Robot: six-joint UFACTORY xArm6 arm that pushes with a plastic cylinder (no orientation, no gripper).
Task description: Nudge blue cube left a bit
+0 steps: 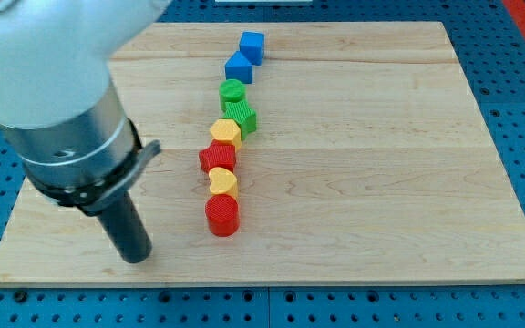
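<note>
The blue cube (252,46) sits at the view's top of a curved line of blocks on the wooden board (372,155). Just below and left of it is a second blue block (239,66). Down the line come a green cylinder (232,90), a green block (241,117), a yellow block (225,132), a red block (218,158), a small yellow block (223,180) and a red cylinder (222,215). My tip (136,255) rests on the board at the view's lower left, far from the blue cube and left of the red cylinder.
The arm's large grey body (57,100) fills the view's upper left and hides that corner of the board. A blue perforated table (518,55) surrounds the board on all sides.
</note>
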